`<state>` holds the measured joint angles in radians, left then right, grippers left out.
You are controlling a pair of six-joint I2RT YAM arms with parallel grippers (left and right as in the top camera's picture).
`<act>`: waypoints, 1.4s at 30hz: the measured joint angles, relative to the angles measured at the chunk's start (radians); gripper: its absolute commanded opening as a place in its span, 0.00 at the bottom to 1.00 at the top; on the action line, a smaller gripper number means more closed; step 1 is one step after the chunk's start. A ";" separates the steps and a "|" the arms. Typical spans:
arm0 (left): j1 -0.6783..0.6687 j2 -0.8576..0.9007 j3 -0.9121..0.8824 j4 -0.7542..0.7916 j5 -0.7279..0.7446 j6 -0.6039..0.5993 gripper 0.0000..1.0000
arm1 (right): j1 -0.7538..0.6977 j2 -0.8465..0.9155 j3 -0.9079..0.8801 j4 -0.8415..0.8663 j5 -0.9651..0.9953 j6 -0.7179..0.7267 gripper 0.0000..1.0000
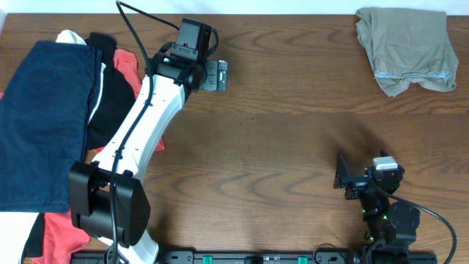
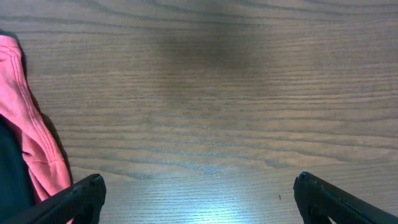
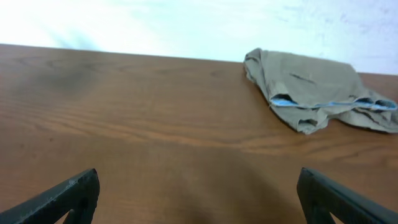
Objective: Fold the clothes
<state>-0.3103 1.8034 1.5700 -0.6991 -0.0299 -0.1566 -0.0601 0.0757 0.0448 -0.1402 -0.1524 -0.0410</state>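
Note:
The khaki-beige shorts [image 1: 405, 48] lie folded in a bundle at the table's far right corner, a strip of pale blue waistband showing along the near edge. They also show in the right wrist view [image 3: 314, 90], far ahead of the fingers. My left gripper [image 1: 213, 75] is open and empty over bare wood at the far left-centre, just right of the clothes pile; its fingers [image 2: 199, 196] frame bare table. My right gripper [image 1: 343, 174] is open and empty near the front right, well short of the shorts; its fingers [image 3: 199, 193] frame bare wood.
A pile of other clothes covers the left side: a navy blue garment [image 1: 44, 121], a black one [image 1: 110, 92] and orange-red ones [image 1: 128, 66]. The orange-red edge shows in the left wrist view [image 2: 28, 118]. The table's far edge meets a white wall [image 3: 186, 25].

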 measured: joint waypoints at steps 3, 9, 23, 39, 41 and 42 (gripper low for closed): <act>0.000 0.000 0.000 0.000 0.000 0.000 0.98 | 0.004 -0.041 0.000 0.003 0.002 0.000 0.99; 0.000 0.000 0.000 0.000 0.000 0.000 0.98 | 0.032 -0.063 0.000 0.011 0.003 0.000 0.99; 0.000 0.000 0.000 0.000 0.000 0.000 0.98 | 0.032 -0.063 0.000 0.011 0.004 0.000 0.99; 0.000 0.000 0.000 -0.001 -0.002 0.000 0.98 | 0.032 -0.063 0.000 0.011 0.004 0.000 0.99; 0.000 0.000 0.000 -0.002 -0.014 0.000 0.98 | 0.032 -0.063 0.000 0.011 0.004 0.000 0.99; 0.000 0.000 -0.001 -0.001 -0.025 0.000 0.98 | 0.032 -0.063 0.000 0.011 0.004 0.000 0.99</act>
<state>-0.3103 1.8034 1.5692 -0.6998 -0.0551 -0.1562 -0.0277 0.0124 0.0444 -0.1295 -0.1486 -0.0410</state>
